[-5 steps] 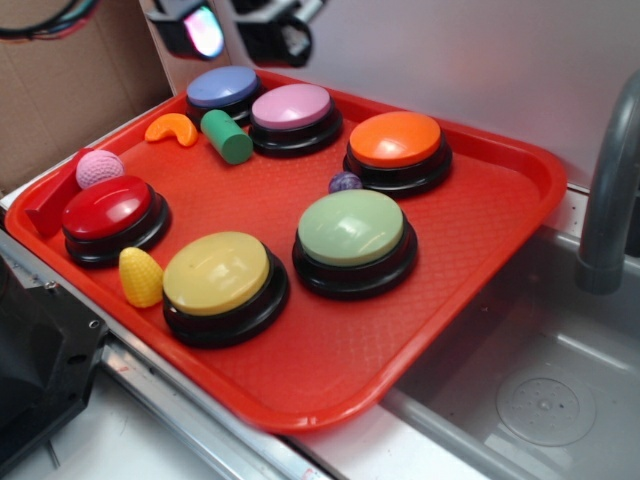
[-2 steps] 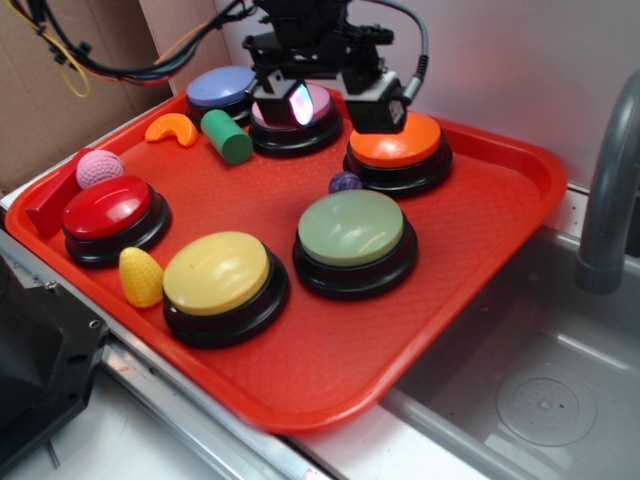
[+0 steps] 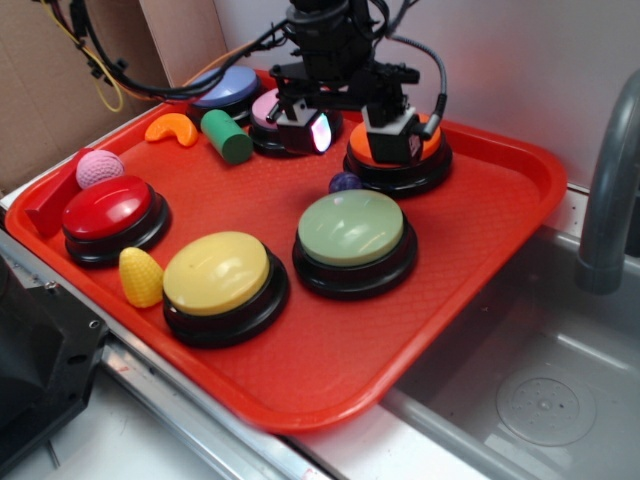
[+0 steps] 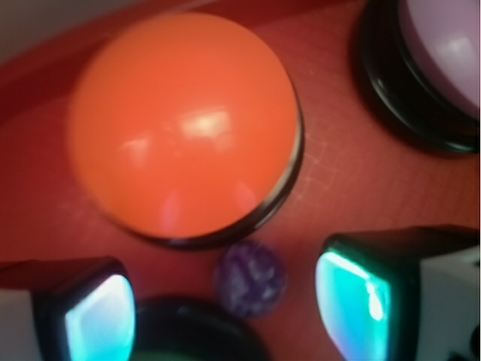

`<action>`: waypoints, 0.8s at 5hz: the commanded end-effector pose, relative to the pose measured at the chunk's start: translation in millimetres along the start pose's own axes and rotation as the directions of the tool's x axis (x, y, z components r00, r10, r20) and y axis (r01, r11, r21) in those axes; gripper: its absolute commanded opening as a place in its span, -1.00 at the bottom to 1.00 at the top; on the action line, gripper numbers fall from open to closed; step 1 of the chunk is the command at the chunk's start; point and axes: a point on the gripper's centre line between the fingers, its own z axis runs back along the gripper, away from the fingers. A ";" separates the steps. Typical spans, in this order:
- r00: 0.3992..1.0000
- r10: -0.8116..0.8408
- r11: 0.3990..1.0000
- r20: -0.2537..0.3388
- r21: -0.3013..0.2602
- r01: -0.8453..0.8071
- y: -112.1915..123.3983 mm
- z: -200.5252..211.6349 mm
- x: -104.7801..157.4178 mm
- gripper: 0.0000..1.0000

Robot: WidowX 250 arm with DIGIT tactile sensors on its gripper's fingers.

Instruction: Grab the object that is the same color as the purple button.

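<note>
- You are working over a big red tray (image 3: 520,215) that is holding 6 round push buttons and a few small toys.
- The green button (image 3: 351,228) and the yellow button (image 3: 216,273) are sitting at the front of the tray. The red button (image 3: 107,208) is sitting at the left side.
- The orange button (image 4: 184,124) is filling the upper left part of the wrist view. It is sitting just past the ball you want.
- The purple button (image 4: 443,41) is showing its pale lilac top at the right edge of the wrist view. This is the color you are matching.
- Your gripper (image 4: 225,304) is hanging over the tray with its 2 fingers spread wide apart, and it is pinching nothing.
- The green cylinder (image 3: 227,136), the orange wedge (image 3: 172,128), the pink ball (image 3: 99,168) and the yellow corn toy (image 3: 141,276) are lying well apart from your gripper.
- The object (image 4: 250,278) is a tiny dark purple ball. It is sitting on the tray floor in the gap between the orange button and the green button, with 1 finger on each side in the wrist view.
- Things could be going wrong here because the gap is tight. I think a finger could be bumping a button rim on the way down.
- The ball is round, so I think it could be rolling away if 1 finger is touching it first.
</note>
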 end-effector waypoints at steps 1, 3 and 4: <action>1.000 0.012 1.000 0.010 0.015 -0.012 8.3 -3.5 6.6 1.00; 1.000 -0.007 0.998 -0.003 0.055 0.007 5.0 -10.8 -3.3 1.00; 1.000 -0.008 0.999 -0.005 0.043 0.008 7.3 -14.6 -3.9 1.00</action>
